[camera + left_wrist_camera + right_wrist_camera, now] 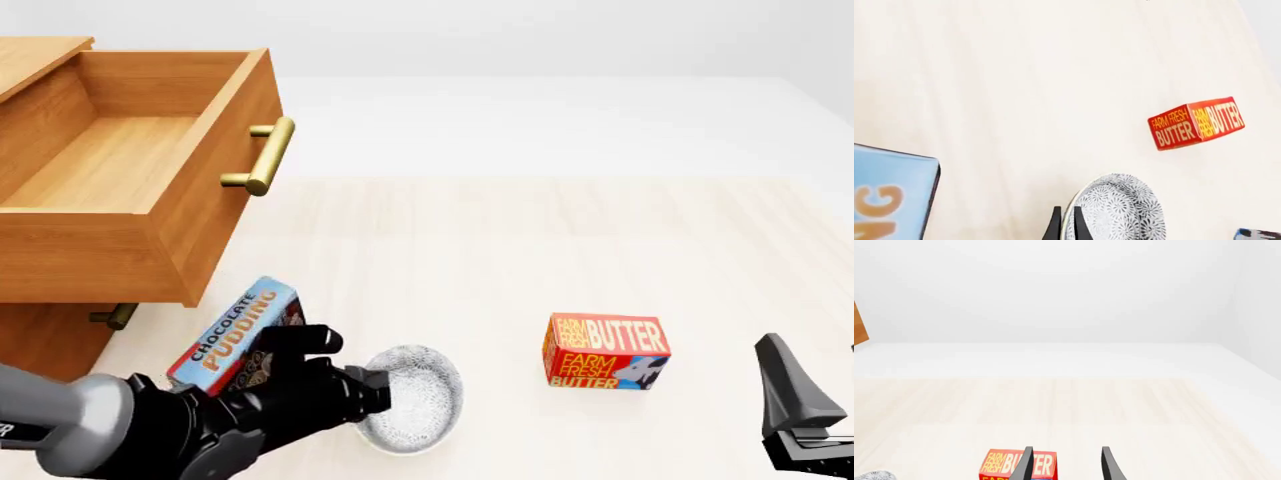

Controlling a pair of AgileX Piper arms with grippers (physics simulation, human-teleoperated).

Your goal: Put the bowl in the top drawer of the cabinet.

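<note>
The bowl [416, 400] is white with fine dark speckles and sits near the table's front, left of centre. My left gripper [379, 389] reaches it from the left and is shut on its near-left rim. In the left wrist view the two dark fingers [1053, 226] pinch the rim of the bowl [1121, 210]. The cabinet [40, 340] stands at the far left with its top drawer [134, 170] pulled out and empty. My right gripper [814, 395] hangs open at the front right, apart from everything; in its wrist view nothing is between the fingers of the gripper [1066, 467].
A red butter box [603, 352] lies right of the bowl. A blue chocolate pudding box [240, 335] lies between the bowl and the cabinet, under the drawer's front corner. The brass handle [267, 155] juts from the drawer front. The lower drawer's handle [114, 317] shows below.
</note>
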